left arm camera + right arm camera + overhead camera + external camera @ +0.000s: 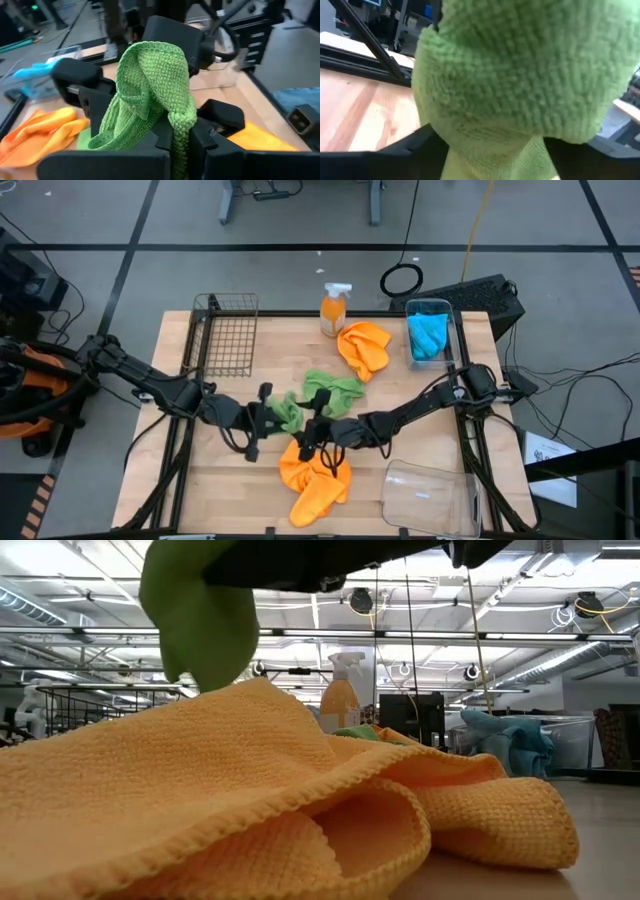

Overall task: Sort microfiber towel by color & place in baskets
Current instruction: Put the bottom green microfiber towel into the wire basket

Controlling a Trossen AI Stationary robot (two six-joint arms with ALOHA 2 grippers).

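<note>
Both grippers met mid-table, left gripper (262,420) pinching one green towel (150,95) and right gripper (312,427) closing on the same green towel (335,390), with the black wire basket (228,335) much nearer the left arm, up behind it.

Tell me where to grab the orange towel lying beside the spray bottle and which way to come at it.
Judging from the high view, come straight down on the orange towel and pinch a raised fold near its middle. It lies crumpled, so the folds give the fingers a ridge to close on. Stay on the half away from the spray bottle, which stands upright right at its edge and could be knocked over.
</note>
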